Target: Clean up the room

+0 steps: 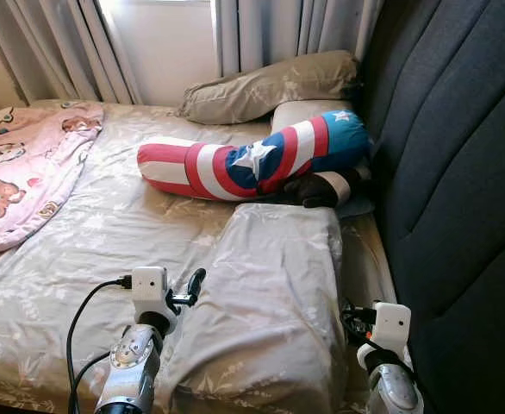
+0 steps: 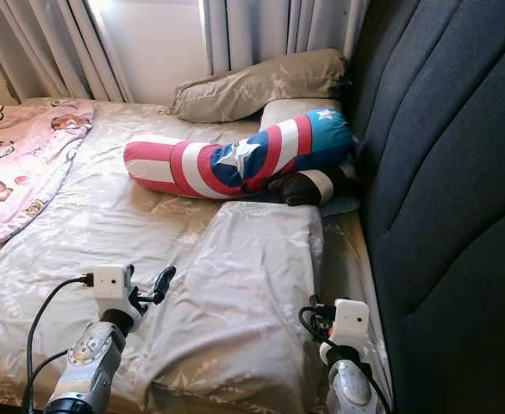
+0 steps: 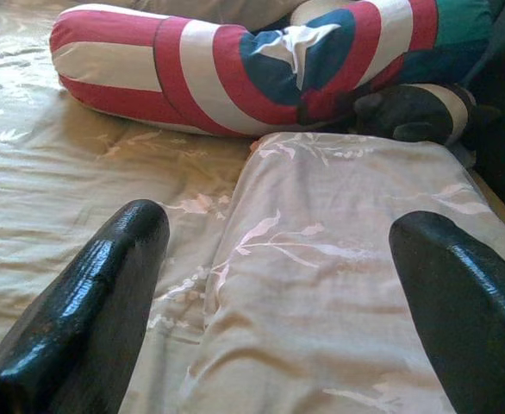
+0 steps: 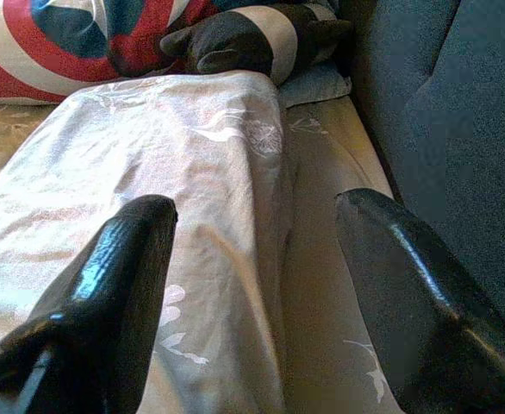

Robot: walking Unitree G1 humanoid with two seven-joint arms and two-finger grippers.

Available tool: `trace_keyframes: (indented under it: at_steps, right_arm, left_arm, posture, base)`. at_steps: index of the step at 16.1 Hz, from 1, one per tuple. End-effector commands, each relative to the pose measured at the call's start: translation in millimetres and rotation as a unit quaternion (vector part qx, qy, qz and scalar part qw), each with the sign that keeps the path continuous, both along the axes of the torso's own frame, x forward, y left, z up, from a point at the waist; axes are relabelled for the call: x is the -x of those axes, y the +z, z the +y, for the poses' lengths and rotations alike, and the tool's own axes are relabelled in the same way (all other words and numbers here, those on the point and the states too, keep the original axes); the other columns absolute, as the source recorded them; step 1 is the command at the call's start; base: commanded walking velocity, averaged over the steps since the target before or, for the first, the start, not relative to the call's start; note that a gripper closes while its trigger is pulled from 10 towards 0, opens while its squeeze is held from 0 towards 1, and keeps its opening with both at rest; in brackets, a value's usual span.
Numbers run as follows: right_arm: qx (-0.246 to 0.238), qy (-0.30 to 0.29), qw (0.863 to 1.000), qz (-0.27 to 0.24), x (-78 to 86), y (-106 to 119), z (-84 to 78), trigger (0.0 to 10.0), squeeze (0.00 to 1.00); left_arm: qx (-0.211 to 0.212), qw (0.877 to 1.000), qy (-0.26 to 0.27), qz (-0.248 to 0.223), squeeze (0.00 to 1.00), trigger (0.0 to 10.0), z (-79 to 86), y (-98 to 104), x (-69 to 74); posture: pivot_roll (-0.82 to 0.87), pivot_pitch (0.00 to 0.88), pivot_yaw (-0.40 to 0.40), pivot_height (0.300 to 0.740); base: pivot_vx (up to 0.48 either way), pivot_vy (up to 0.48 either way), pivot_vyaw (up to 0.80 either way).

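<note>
Beige pillow point(image 1: 270, 293) flat on bed point(image 1: 106, 224), between both hands. Left hand point(image 3: 278, 293) at pillow's left edge, fingers spread apart. Right hand point(image 4: 252, 285) at pillow's right edge beside headboard point(image 1: 459, 172), fingers apart. Striped bolster point(image 1: 252, 159) beyond pillow.

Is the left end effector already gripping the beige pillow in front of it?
No, the left end effector is open, its fingers apart above the beige pillow without closing on it.
</note>
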State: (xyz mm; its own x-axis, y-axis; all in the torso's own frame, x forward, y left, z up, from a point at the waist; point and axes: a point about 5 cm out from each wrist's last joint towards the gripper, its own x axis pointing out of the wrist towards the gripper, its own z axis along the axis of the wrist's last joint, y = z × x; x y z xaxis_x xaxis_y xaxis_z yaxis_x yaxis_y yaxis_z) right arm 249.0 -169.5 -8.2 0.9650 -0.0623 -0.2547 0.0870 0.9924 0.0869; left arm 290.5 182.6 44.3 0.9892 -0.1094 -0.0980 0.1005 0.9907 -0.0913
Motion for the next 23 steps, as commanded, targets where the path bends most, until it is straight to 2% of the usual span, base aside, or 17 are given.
trace_keyframes:
  at_steps: [1, 5, 23]
  right_arm:
    - [-0.001, -0.004, 1.000, -0.001, 0.6, -0.1, 0.1, 10.0, 0.00]
    - [-0.001, -0.006, 1.000, 0.009, 2.5, -2.9, -0.1, 10.0, 0.00]
    - [-0.001, -0.013, 1.000, -0.001, 0.2, 0.8, -3.5, 10.0, 0.00]
  left_arm:
    - [-0.007, 1.000, -0.002, -0.005, 0.00, 10.0, 0.5, 4.6, -3.8]
    - [-0.011, 1.000, -0.001, -0.007, 0.00, 10.0, 1.4, 5.2, -4.0]
    - [-0.010, 1.000, -0.001, -0.013, 0.00, 10.0, 0.3, 5.7, -1.9]
  posture:
    - [-0.05, 0.000, -0.024, 0.740]
    - [-0.04, 0.000, -0.024, 0.740]
    - [-0.04, 0.000, -0.026, 0.740]
  base:
    - [0.000, 0.000, 0.00]
    - [0.000, 0.310, 0.00]
    - [0.000, 0.000, 0.00]
